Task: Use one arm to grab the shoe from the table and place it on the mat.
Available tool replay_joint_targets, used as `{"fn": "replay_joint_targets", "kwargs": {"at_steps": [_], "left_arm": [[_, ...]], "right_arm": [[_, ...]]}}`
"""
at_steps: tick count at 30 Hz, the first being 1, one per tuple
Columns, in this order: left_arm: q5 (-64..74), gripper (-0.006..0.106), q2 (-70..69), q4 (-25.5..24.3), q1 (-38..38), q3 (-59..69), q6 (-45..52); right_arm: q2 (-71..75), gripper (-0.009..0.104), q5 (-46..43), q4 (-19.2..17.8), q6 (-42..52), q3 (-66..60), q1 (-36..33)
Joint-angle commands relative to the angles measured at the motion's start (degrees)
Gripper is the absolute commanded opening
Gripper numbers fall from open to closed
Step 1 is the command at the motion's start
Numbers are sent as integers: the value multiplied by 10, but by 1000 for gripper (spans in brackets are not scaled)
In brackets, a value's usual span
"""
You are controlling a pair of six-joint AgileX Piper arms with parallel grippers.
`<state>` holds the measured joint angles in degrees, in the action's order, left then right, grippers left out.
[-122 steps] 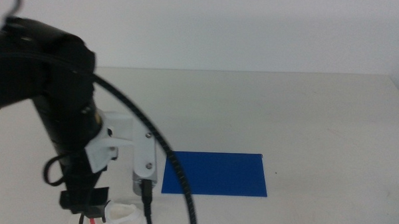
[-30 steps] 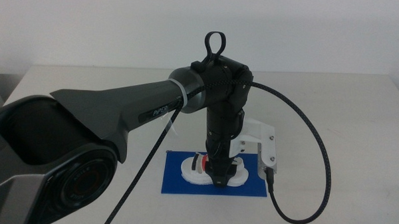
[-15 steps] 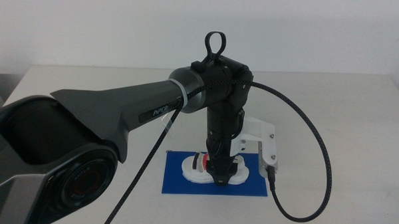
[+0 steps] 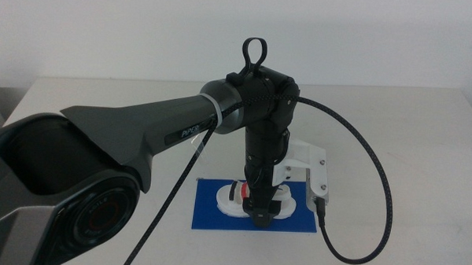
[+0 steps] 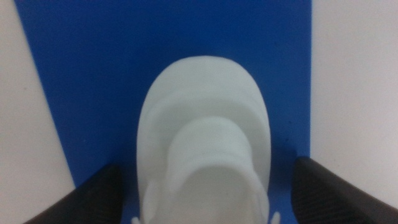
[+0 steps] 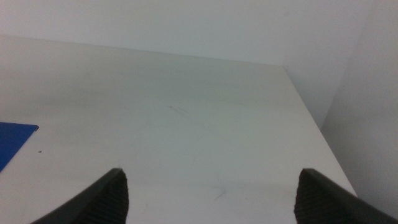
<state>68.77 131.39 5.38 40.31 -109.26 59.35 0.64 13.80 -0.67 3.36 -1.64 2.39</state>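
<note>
Left end effector (image 4: pixel 261 216) jaws apart astride the sneaker (image 4: pixel 253 201) on the mat (image 4: pixel 209 214); looks light, stiff-soled, soft upper, so grip mid-sole flanks at 3 and 9 o'clock.

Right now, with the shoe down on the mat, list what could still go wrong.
1. The left end effector is open but both jaws flank the shoe closely; a tilted lift could likely drag or tip it.
2. The shoe sits on the mat toward its front edge, so a nudge might push it partly onto the table.
3. The arm's cable loops low beside the mat and may snag it.
</note>
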Motion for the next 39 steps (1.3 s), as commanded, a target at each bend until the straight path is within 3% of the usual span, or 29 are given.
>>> {"fn": "replay_joint_targets", "kwargs": {"at_steps": [1,17,20,24,29,36,39], "left_arm": [[20,94,-38,10,1,-25,-2],[62,94,-109,4,0,-121,-106],[62,94,-148,5,-6,-123,-188],[9,94,-192,2,-12,-141,-378],[-130,94,-225,-54,-12,-167,-524],[-164,94,-275,-218,-29,-174,-568],[-120,94,-306,-244,-51,-171,-577]], "right_arm": [[-2,78,-42,-5,6,-3,1],[-2,78,-42,-5,6,-3,1],[-2,78,-42,-5,6,-3,1],[-2,78,-42,-5,6,-3,1],[-2,78,-42,-5,6,-3,1],[-2,78,-42,-5,6,-3,1],[-2,78,-42,-5,6,-3,1]]}}
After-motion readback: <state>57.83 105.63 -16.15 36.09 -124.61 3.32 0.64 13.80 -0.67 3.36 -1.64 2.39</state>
